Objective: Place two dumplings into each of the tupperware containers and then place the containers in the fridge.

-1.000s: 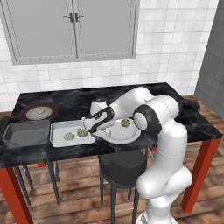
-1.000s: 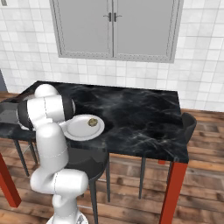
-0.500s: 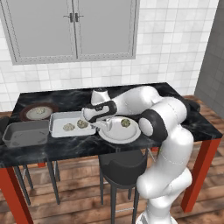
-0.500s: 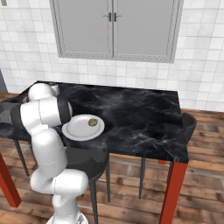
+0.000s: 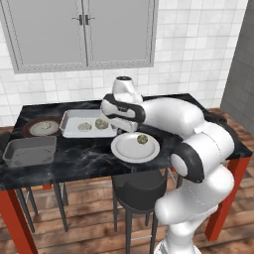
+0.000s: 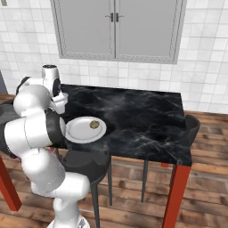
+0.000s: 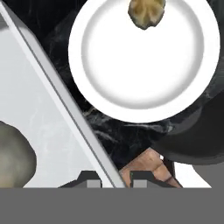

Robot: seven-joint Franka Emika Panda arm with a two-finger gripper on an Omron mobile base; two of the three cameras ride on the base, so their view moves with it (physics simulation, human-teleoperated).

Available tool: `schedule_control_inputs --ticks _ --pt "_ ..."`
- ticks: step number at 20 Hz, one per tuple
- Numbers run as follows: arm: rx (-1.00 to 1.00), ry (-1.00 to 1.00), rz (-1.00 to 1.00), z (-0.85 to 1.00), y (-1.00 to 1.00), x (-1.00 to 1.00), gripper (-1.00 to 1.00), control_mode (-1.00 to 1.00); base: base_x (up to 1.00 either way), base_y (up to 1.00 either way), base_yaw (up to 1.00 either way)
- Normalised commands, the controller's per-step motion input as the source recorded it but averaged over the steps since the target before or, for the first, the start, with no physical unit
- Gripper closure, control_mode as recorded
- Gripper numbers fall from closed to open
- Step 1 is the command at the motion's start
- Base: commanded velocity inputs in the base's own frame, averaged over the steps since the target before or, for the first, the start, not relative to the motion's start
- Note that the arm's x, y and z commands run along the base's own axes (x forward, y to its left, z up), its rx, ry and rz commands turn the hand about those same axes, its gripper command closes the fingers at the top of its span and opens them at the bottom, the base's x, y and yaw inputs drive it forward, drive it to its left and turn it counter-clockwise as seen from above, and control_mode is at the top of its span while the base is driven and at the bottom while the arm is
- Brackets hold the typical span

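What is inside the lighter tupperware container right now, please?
The lighter container holds two dumplings, side by side toward its right half. The robot's arm covers its right end, so anything there cannot be seen.

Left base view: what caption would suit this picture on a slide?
White robot arm above a light tray holding two dumplings, one left on the white plate.

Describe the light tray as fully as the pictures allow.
The light tray is a shallow, silvery-white rectangle with rounded corners and a flared rim, looking like metal or pale plastic. The gripper holds it up above the black marble table, between the brown plate and the white plate. Two dumplings sit inside, side by side toward its right end. The arm reaches over that end.
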Motion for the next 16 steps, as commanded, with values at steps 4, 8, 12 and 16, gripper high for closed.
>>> schedule_control_inputs --ticks 4,8,12,16 --pt "0.00 0.00 -0.06 0.99 -0.28 -0.91 1.00 -1.00 0.00 0.00 0.00" --pt "0.00 0.00 -0.01 0.84 -0.62 -1.00 1.00 -1.00 0.00 0.00 0.00" --pt "0.00 0.00 0.00 0.62 -0.93 -0.66 1.00 -1.00 0.00 0.00 0.00" --pt "0.00 0.00 -0.02 0.33 -0.93 -0.72 1.00 -1.00 0.00 0.00 0.00"
